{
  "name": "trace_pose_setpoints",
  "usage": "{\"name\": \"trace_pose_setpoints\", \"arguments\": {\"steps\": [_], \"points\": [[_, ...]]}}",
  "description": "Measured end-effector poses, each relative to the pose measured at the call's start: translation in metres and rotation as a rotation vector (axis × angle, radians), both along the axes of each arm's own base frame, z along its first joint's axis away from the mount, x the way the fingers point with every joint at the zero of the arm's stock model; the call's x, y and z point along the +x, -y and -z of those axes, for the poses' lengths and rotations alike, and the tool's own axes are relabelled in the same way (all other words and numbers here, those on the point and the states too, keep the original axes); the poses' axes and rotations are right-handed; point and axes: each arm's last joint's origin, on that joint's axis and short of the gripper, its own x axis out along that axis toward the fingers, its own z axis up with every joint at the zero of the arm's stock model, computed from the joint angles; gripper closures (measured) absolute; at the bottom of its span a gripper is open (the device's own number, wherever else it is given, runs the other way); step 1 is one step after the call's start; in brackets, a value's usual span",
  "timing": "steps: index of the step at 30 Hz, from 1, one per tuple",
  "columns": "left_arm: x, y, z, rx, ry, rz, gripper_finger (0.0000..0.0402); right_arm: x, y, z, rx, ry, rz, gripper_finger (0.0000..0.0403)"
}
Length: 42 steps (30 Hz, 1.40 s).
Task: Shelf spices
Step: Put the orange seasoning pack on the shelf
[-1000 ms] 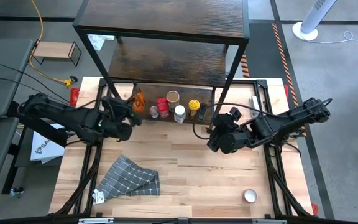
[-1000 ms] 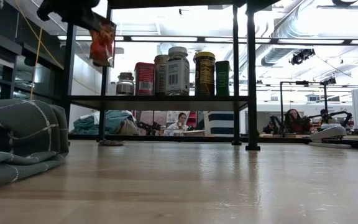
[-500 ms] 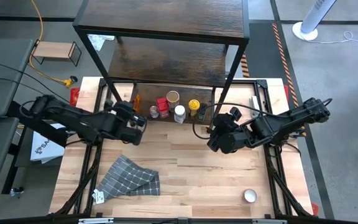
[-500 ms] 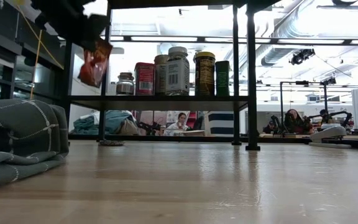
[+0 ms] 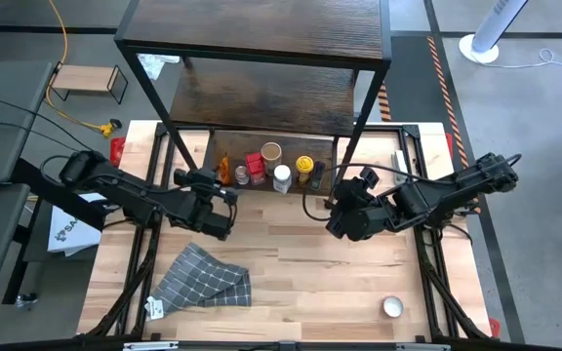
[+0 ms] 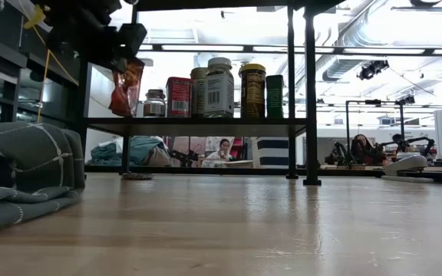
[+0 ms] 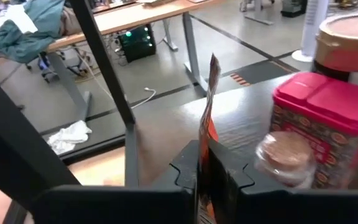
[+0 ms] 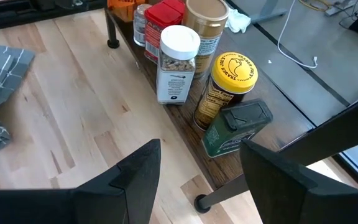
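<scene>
Two dark claws work over the pale, planked wooden bench (image 5: 301, 273). The left claw (image 5: 220, 185) is clamped on a flat, crinkly orange pouch (image 7: 209, 134), held upright at the near end of the shelf (image 5: 261, 97), whose lowest dark-grained board carries it. Just beyond it stand a red-lidded tin (image 7: 328, 124) and a small clear jar (image 7: 284, 158). The right claw (image 5: 338, 207) hangs with fingers spread, empty, near a white-capped bottle (image 8: 178, 62), a yellow-lidded jar (image 8: 229, 87) and a green rectangular tin (image 8: 235, 127).

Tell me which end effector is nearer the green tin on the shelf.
Right. The right end effector hovers open just in front of the green tin; the left end effector is at the row's far end, gripping an orange packet.
</scene>
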Motion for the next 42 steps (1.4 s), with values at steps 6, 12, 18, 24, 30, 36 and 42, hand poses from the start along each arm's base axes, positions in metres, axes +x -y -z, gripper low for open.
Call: {"name": "trace_pose_setpoints", "arguments": {"steps": [6,12,18,24,30,36,42], "points": [[-0.001,0.005,0.0,-0.005,0.002,0.022,0.036,0.0,0.0,0.0,-0.025,-0.025,-0.023,0.0187],[-0.001,0.005,0.0,-0.002,0.03,0.014,0.0329,0.0,0.0,0.0,-0.037,-0.036,-0.036,0.0187],[0.0,0.004,-0.001,0.027,0.04,0.012,0.0289,0.0,0.0,0.0,-0.037,-0.036,-0.036,0.0187],[0.001,-0.004,-0.002,0.035,0.086,-0.03,0.0254,0.0,0.0,0.0,-0.038,-0.035,-0.035,0.0187],[0.001,-0.01,-0.003,0.042,0.101,-0.056,0.0227,0.0,0.0,0.0,-0.039,-0.035,-0.034,0.0187],[-0.004,-0.015,-0.011,0.04,0.139,-0.077,0.0218,0.0,0.001,0.0,-0.048,-0.032,-0.028,0.0187],[-0.013,-0.019,-0.026,0.066,0.235,-0.081,0.0217,-0.001,0.001,0.0,-0.052,-0.031,-0.026,0.0187]]}}
